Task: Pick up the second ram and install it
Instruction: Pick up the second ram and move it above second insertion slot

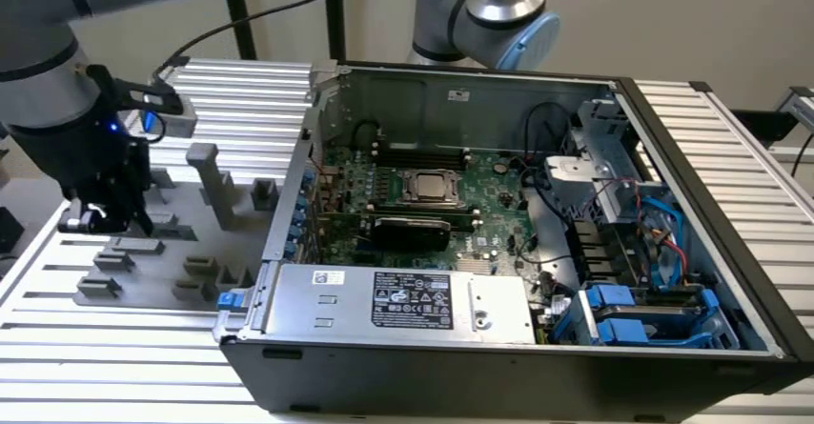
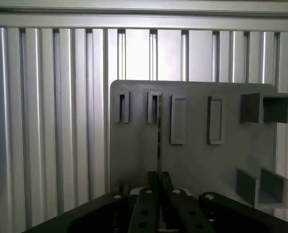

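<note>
Ribbed aluminium slats are forming the counter (image 1: 114, 367). On it we are seeing one open computer case (image 1: 509, 376) with its green motherboard (image 1: 498, 222) lying exposed. One grey fixture plate (image 1: 191, 243) is sitting just beside the case, on the exterior view's left. One robot arm (image 1: 57, 110) is reaching down over that plate.

Its end effector (image 2: 158, 177) is sitting with both fingers drawn together on the second ram (image 2: 159, 136). The ram is showing edge-on as a thin strip, with its far end raised clear of the four narrow holders (image 2: 178, 120) lined up in a row on the plate. We are counting one stick above these holders, and two box-shaped blocks (image 2: 275, 108) further along.

We are judging the pick-up step to be in hand. The grip looks made, while the stick is hanging clear of its holder, well apart from the motherboard. Carrying it away is calling, we think, for a steady hold, so the thin board is not twisting.
</note>
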{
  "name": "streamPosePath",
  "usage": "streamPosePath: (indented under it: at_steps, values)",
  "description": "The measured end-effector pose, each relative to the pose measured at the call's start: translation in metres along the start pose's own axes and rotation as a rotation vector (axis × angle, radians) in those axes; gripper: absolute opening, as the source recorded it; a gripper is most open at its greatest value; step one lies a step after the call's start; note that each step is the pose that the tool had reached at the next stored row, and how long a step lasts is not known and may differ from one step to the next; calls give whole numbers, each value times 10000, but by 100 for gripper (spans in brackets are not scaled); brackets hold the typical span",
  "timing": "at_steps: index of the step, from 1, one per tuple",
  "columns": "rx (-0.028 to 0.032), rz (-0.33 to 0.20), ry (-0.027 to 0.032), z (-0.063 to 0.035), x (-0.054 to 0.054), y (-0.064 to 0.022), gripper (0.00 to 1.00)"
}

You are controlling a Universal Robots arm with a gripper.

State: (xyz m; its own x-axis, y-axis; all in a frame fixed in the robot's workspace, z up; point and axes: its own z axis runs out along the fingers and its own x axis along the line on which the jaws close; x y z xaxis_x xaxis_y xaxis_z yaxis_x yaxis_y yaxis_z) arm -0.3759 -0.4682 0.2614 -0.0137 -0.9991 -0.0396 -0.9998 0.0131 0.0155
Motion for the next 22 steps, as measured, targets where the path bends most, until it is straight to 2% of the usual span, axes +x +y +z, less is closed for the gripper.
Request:
streamPosePath:
  at_steps: [6,11,22]
  values:
    - [-1,-8,0,-272,-12,-60,14]
    - [0,-24,-1,-500,-22,-153,14]
    - [-5,-57,-24,-1004,-46,-487,14]
